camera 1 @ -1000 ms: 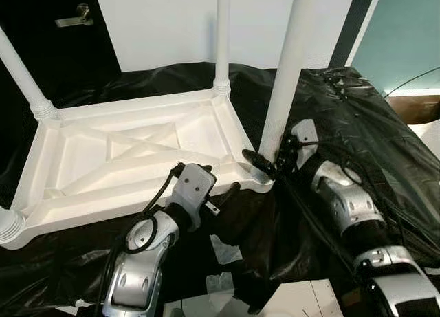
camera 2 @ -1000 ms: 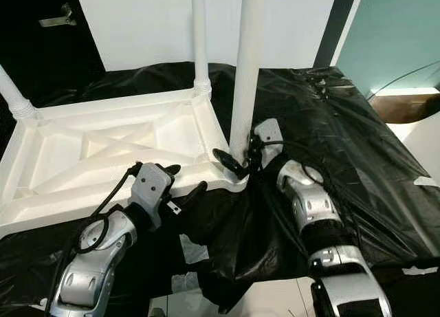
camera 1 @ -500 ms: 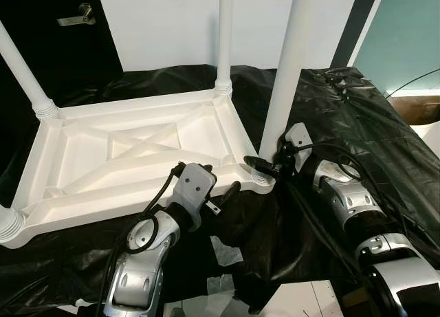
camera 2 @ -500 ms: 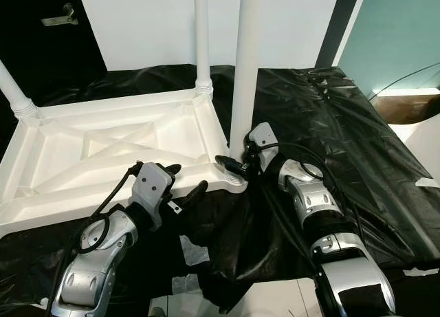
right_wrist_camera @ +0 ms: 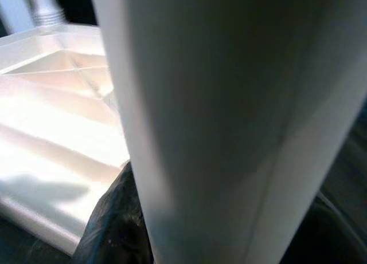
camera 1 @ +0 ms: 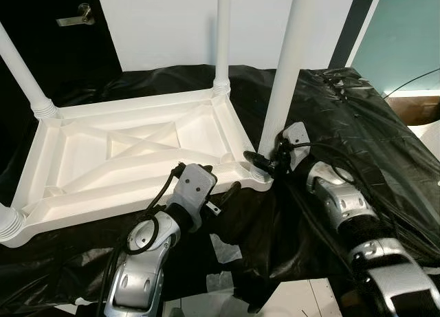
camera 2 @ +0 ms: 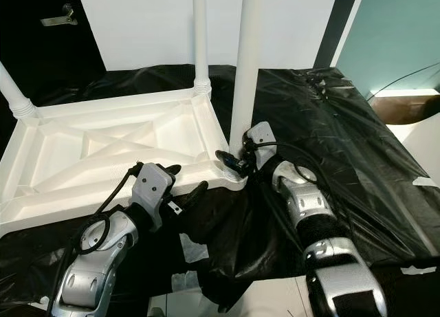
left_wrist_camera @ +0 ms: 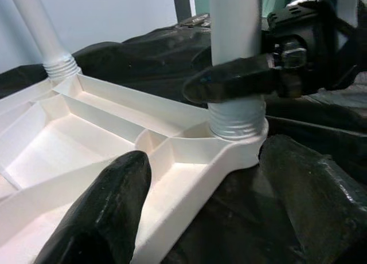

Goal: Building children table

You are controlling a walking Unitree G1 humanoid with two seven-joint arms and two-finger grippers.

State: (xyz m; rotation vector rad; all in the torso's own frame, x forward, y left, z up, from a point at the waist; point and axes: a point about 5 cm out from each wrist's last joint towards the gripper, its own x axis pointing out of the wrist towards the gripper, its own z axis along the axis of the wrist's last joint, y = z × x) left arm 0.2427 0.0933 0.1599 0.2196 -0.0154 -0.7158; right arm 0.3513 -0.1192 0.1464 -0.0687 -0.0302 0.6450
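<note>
While the white children's table (camera 1: pixel 137 152) lies upside down on the black plastic sheet (camera 1: pixel 357 124) that covers the worktop, its legs point upward from the corners: one leg at the far left corner (camera 1: pixel 24 76), one at the far right corner (camera 1: pixel 221 35). Near the front edge of the upturned top sits the left pincer (camera 1: pixel 220 193), its two black fingers (left_wrist_camera: pixel 103 212) spread apart and holding nothing, one over the ribbed underside and the other over the black sheet beside the rim. To the right, the near right leg (camera 1: pixel 285 69) stands upright in its corner socket. Closed around its base, just above the threaded collar (left_wrist_camera: pixel 236 119), is the right pincer (camera 1: pixel 265 162).
</note>
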